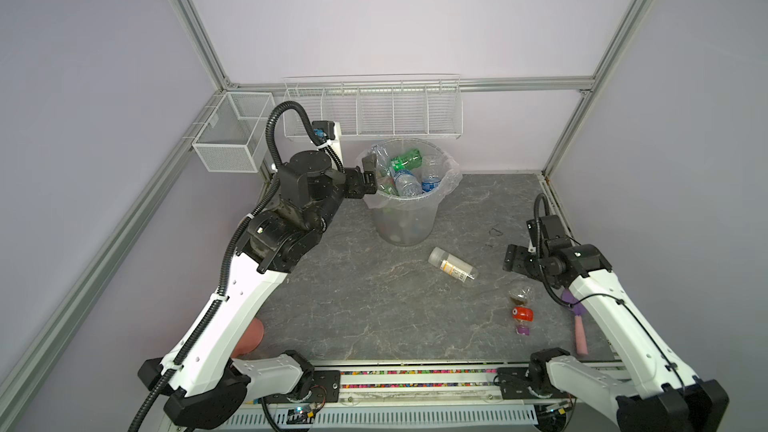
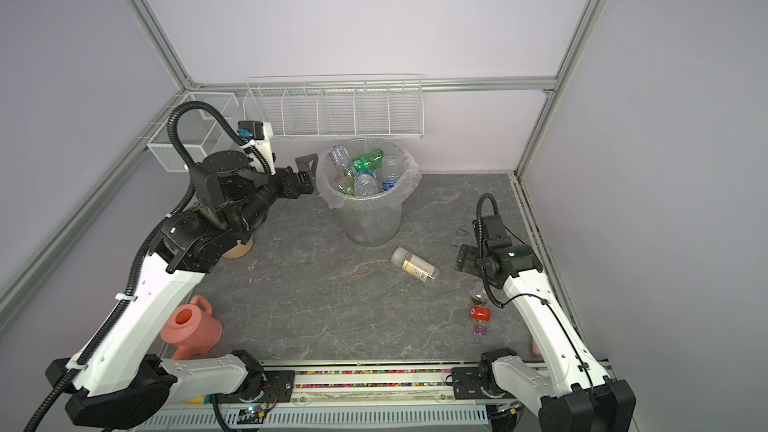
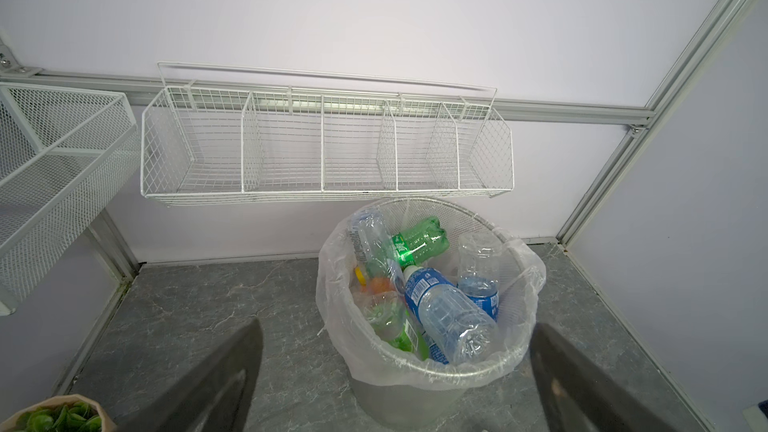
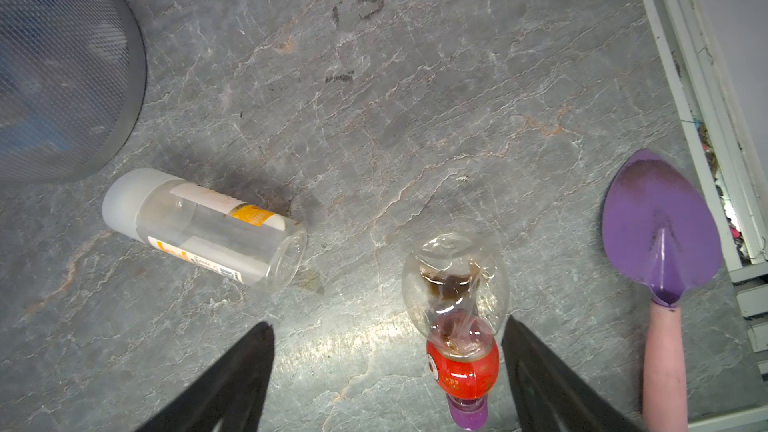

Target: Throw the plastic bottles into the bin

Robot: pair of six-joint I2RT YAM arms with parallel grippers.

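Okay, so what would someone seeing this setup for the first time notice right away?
The grey bin at the back of the table, piled with crushed bottles, with the open left tool beside its rim. Then two strays on the table's right side: a clear white-capped bottle and a crushed red-labelled bottle.

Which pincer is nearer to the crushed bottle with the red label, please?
Right. The right pincer hovers open close by the red-labelled bottle; the left pincer is far across the table, open beside the rim of the bin.
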